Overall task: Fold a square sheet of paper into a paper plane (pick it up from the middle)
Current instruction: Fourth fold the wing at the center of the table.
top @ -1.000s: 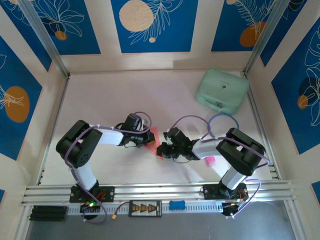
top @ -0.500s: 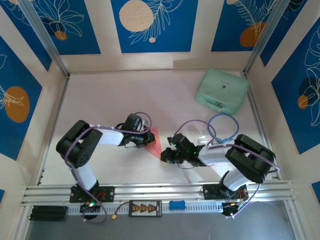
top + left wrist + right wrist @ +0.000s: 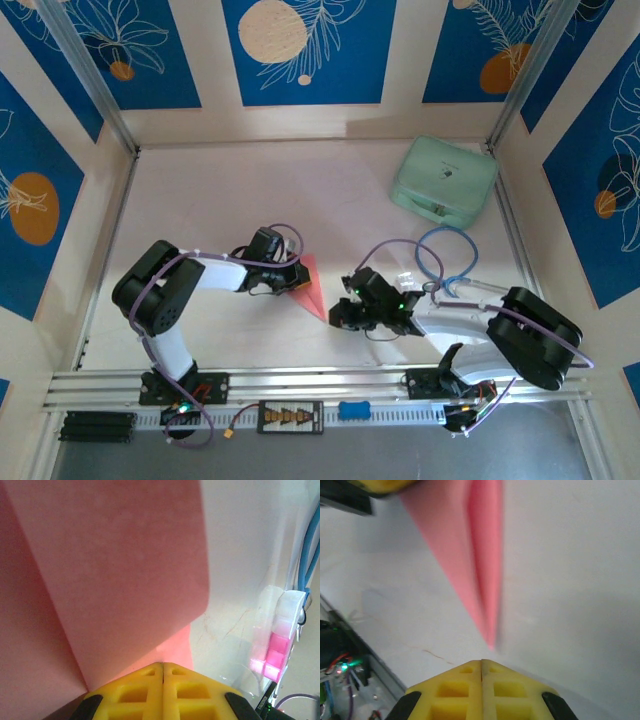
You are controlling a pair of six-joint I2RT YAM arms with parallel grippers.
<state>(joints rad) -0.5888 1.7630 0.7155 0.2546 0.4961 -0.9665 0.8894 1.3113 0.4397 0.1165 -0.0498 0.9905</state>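
Right hand [image 3: 337, 313] has backed off. A second ago its tips sat over the nose of the paper plane [image 3: 310, 284]. Now they're clear of it, with a sliver of bare table [image 3: 220, 200] between, and the right arm's elbow has swung out to its own side. Right wrist view agrees: right hand [image 3: 481, 664] has its fingers pressed together with nothing between them, and the plane's point sits just ahead of the tips, not touching. Left hand [image 3: 295, 282] hasn't shifted over the same stretch. It's at the wide tail end, fingers pressed together, and from its own camera it looks to be pinching the paper, which fans out straight ahead of the tips [image 3: 163, 667] with one crease running off to the side. So the plane lies between the two hands, tail at the left hand and nose aimed at the right hand, flat or nearly flat on the table. My read: the right hand's pass over the nose is done, and the shape already reads as a slim dart with a centre ridge, so folding is near its end. What's left is probably just the left hand letting go. Risk is the flaps springing open on release. The right wrist picture is too blurred to judge how tight the creases are. Mint-green case [image 3: 444, 181] sits well beyond the right hand, out of play.
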